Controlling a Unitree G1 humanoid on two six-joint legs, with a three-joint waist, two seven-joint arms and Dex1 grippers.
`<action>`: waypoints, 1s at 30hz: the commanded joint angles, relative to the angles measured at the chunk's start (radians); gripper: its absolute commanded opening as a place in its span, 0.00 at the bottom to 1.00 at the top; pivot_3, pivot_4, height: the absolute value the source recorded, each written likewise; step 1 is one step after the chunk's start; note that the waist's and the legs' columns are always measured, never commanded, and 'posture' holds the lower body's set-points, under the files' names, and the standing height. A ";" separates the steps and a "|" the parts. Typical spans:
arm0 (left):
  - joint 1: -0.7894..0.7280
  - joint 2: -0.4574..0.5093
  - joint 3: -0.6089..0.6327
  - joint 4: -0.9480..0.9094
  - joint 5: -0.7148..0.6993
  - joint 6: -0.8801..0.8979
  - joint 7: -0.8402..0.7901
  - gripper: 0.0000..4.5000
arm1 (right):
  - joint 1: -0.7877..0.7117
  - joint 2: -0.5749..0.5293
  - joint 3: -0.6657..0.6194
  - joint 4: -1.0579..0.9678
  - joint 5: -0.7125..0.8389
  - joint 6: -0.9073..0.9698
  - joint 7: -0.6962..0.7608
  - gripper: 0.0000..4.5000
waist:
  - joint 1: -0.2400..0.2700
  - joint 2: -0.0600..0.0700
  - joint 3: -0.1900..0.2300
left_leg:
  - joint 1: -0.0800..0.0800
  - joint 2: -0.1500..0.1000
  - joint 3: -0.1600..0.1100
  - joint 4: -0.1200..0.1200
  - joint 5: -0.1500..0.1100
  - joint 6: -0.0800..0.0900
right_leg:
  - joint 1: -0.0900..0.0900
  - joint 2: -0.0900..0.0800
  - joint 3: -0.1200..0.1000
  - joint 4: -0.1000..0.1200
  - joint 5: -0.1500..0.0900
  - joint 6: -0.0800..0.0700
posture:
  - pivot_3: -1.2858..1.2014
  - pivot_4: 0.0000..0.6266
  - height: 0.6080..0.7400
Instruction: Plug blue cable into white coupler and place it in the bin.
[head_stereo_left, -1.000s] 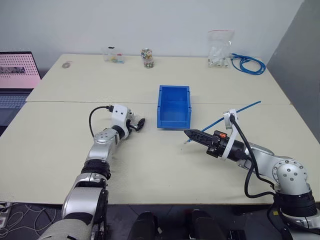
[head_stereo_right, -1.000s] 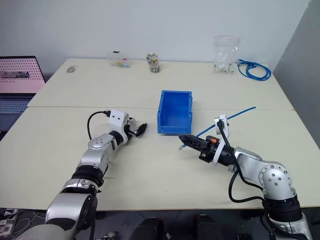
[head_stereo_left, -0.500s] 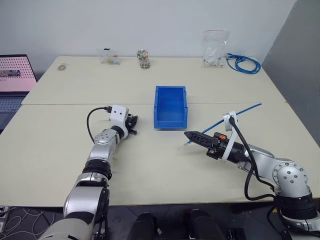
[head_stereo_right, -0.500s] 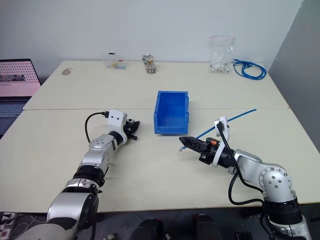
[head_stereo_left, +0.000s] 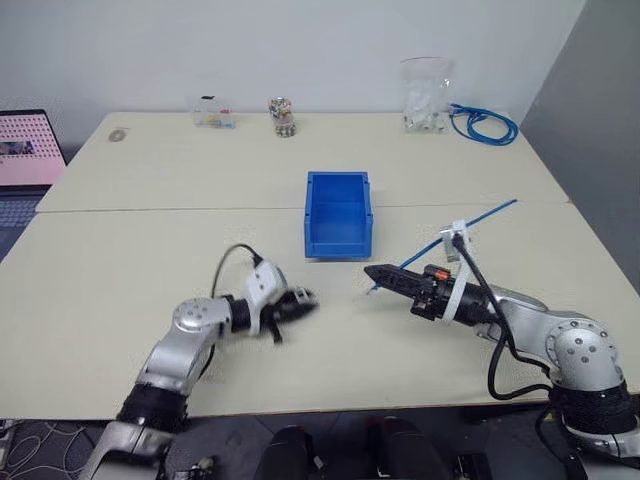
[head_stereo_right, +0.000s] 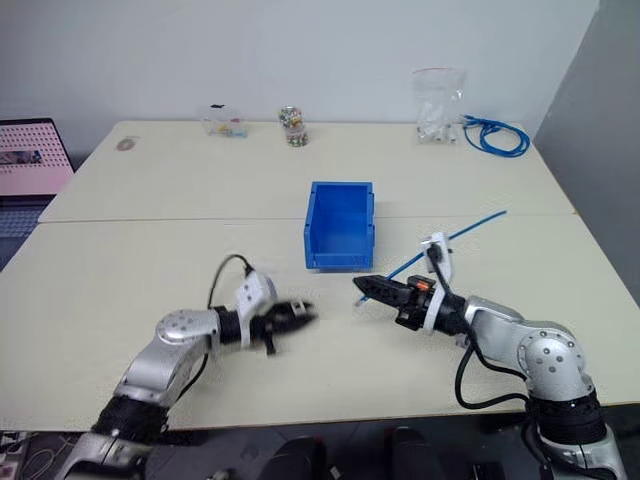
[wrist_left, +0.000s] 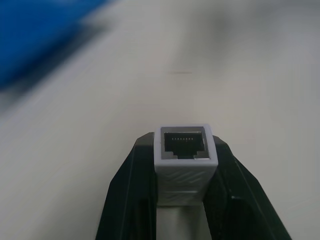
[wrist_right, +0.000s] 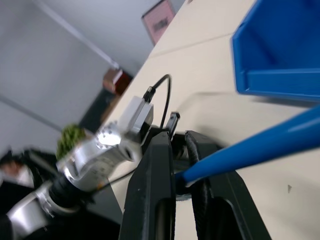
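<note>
Head views: the left tool (head_stereo_left: 300, 301) has drawn back from beside the bright blue open-topped plastic bin (head_stereo_left: 338, 214) toward the desk's (head_stereo_left: 150, 250) near edge, now pointing at the right tool (head_stereo_left: 378, 274). Left wrist view: its fingers (wrist_left: 127, 200) clamp the small white boxy plastic coupler (wrist_left: 185, 160), socket facing outward. Right wrist view: the right tool is closed on the thin bright blue cable (wrist_right: 250, 150), the bin just beyond.

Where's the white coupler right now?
The white coupler is clamped between the left gripper's fingers, above the table's near half on the robot's left, in front of the blue bin and facing the right gripper.
</note>
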 joint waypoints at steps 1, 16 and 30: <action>-0.038 -0.026 -0.073 -0.023 -0.007 -0.035 -0.105 0.18 | -0.053 -0.031 0.086 -0.057 -0.179 -0.023 0.133 0.03 | 0.003 0.000 0.000 | 0.000 0.000 -0.001 0.000 0.000 0.000 | 0.000 0.000 -0.001 0.000 -0.002 0.003 | 0.52 0.24 1.00; -0.188 -0.164 -0.157 0.329 0.110 -0.284 -0.217 0.18 | -0.089 -0.033 0.325 -0.035 -0.702 -0.201 0.403 0.03 | 0.000 0.000 0.000 | 0.000 -0.001 0.000 0.001 0.000 0.001 | 0.001 0.003 -0.001 -0.001 -0.002 0.005 | 0.52 0.24 1.00; -0.174 -0.165 -0.139 0.294 0.108 -0.235 -0.205 0.18 | -0.082 0.011 0.370 0.034 -0.884 -0.254 0.506 0.03 | -0.001 0.000 0.000 | 0.001 -0.001 -0.001 0.001 0.000 0.001 | 0.001 0.003 -0.001 0.000 -0.002 0.005 | 0.52 0.24 1.00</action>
